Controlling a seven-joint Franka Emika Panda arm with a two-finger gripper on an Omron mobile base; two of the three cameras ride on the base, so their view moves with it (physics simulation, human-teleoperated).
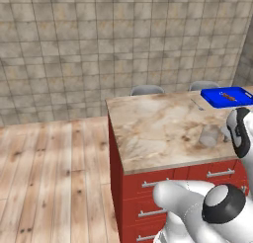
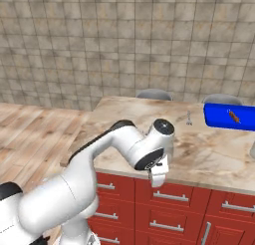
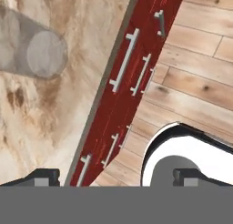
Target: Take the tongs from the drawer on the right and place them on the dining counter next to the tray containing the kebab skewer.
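Note:
The dining counter [image 1: 153, 123] has a marbled top on red cabinets. A blue tray [image 1: 243, 96] rests at its far right with the kebab skewer [image 1: 228, 96] on it; the tray [image 2: 219, 117] and skewer [image 2: 233, 116] also show in the right base view. My gripper [image 3: 117, 177] is open and empty. It hangs downward over the counter's front edge [image 2: 158, 178], above the red drawer fronts [image 3: 129, 68], which are all shut. The tongs are out of view.
A clear greyish cup [image 1: 210, 136] stands near the counter's front edge, close to the hand [image 3: 41, 52]. A small silver utensil [image 1: 197, 104] lies left of the tray. Grey stools [image 2: 153, 93] stand behind the counter. Wooden floor [image 1: 49, 178] stretches to the left.

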